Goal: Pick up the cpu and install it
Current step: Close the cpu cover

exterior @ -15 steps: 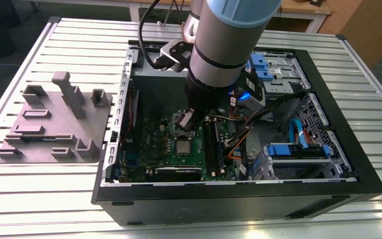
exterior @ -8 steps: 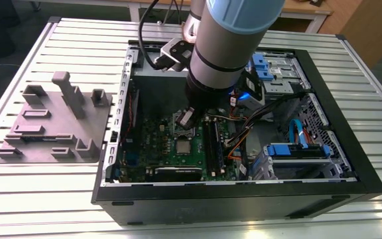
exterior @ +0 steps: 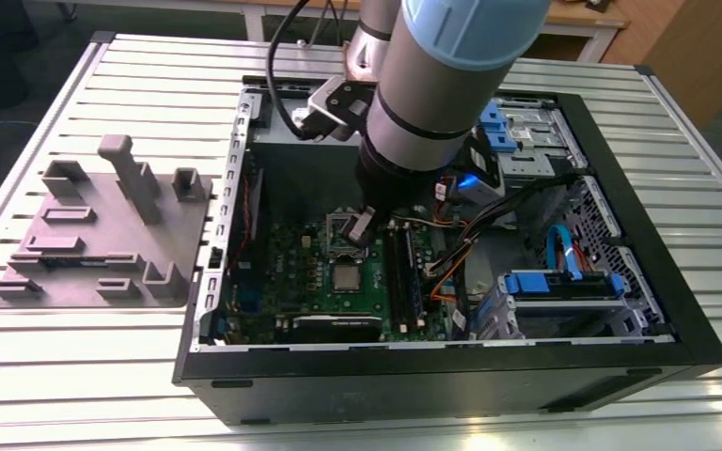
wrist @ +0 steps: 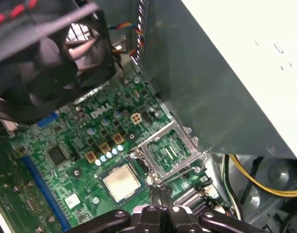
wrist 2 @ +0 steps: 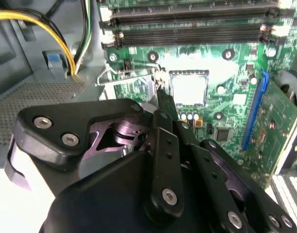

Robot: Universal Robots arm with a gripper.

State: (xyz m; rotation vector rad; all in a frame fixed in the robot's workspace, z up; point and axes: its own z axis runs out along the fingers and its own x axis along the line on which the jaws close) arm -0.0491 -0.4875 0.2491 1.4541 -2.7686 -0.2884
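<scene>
The cpu point(exterior: 345, 276) point(wrist 2: 189, 89) point(wrist: 121, 182), a small silvery square, lies flat in its socket on the green motherboard point(exterior: 292, 282) inside the open computer case. The metal socket frame point(exterior: 342, 228) point(wrist: 168, 151) stands flipped up beside it. My gripper point(exterior: 361, 232) point(wrist 2: 161, 94) point(wrist: 160, 191) hangs low over the board at the socket's edge, between the cpu and the raised frame. Its thin fingertips are pressed together and shut, not on the cpu. A thin wire lever point(wrist 2: 129, 74) runs right by the tips; I cannot tell whether they touch it.
The case walls point(exterior: 462, 381) ring the board closely. Memory slots point(exterior: 399, 272), yellow and orange cables point(wrist 2: 66, 34) and a blue drive cage point(exterior: 562, 282) lie on the exterior view's right. A black fan point(wrist: 46, 73) sits near the socket. A grey fixture plate point(exterior: 98, 235) lies outside the case.
</scene>
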